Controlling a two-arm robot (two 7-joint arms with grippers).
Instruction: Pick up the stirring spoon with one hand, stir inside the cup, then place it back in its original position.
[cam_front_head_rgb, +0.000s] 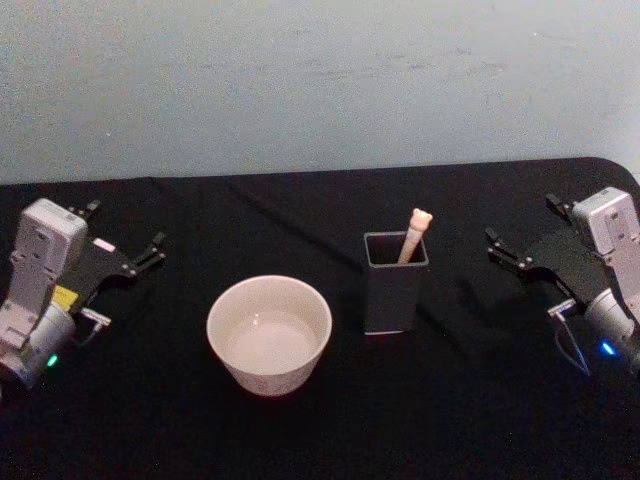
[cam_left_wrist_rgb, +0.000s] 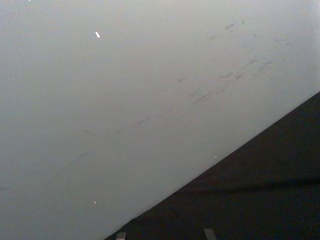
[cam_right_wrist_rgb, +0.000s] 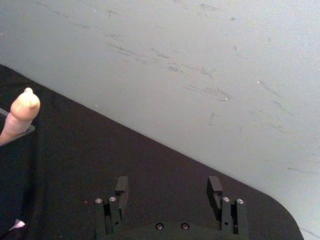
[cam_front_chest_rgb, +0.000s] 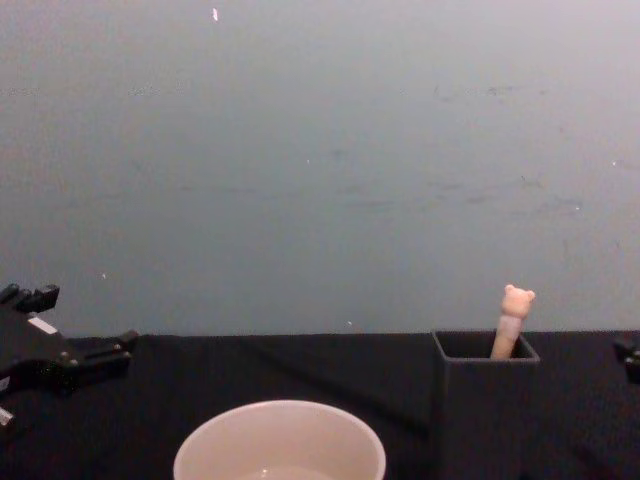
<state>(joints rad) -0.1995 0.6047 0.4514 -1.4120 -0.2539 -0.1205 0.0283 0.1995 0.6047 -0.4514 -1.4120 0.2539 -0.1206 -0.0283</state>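
The spoon (cam_front_head_rgb: 413, 236) stands in the dark square holder (cam_front_head_rgb: 392, 295), leaning toward its far right corner. The peach handle and little bear head stick out above the rim, and the stem and bowl are hidden inside. It looks light, thin and stiff, and probably smooth enough to slip. The bare handle just under the bear head seems the place to pinch it. A straight upward lift would clear the holder's thin walls, since a sideways drag might tip the holder.

The cup (cam_front_head_rgb: 269, 335) sits on the desk (cam_front_head_rgb: 300, 215) near the holder's left side, not touching it, and its mouth is wide. The right hand (cam_front_head_rgb: 497, 248) rests to the right of the holder with fingers spread and empty, and bare desk lies between them. The left hand (cam_front_head_rgb: 152, 250) is parked well left of the cup, also spread and empty. The desk's back edge meets a pale wall (cam_front_head_rgb: 300, 90).
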